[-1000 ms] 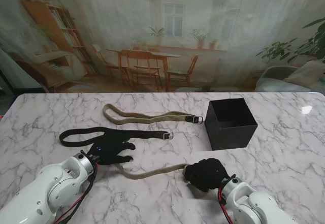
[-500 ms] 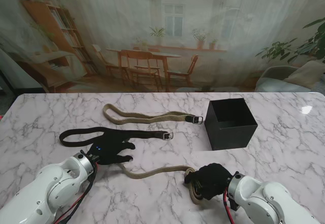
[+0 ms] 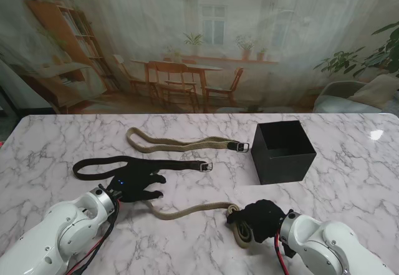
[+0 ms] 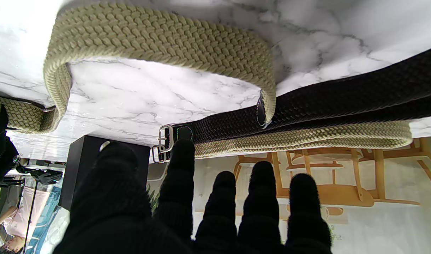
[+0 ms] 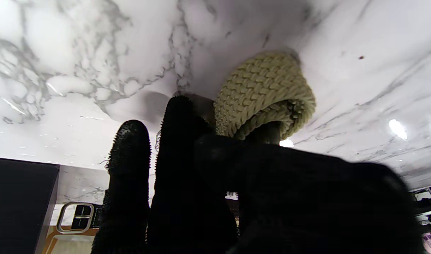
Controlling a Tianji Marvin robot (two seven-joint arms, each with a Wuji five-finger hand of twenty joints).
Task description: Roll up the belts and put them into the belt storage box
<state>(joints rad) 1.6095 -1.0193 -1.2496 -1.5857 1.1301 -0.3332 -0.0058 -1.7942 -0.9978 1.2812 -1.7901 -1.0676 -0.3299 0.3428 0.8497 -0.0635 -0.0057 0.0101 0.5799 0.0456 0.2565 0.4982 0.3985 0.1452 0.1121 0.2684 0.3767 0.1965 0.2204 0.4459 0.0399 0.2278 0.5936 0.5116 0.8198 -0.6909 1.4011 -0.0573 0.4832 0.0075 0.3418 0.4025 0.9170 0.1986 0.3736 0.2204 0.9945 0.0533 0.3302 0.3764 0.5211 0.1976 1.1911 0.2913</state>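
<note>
Right hand grips tan belt coil, apparently mid-roll.

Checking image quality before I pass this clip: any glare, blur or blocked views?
Stand view: sharp, with a glare spot on the marble table. Left wrist view: sharp on the tan belt. Right wrist view: the dark right hand fills the near half, blurred; a ceiling light reflects off the marble.

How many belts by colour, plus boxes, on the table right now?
Tan braided belts: 2, one lying flat, one held by the right hand while its tail lies loose
Black belt: 1
Black storage box: 1
Total: 4
</note>
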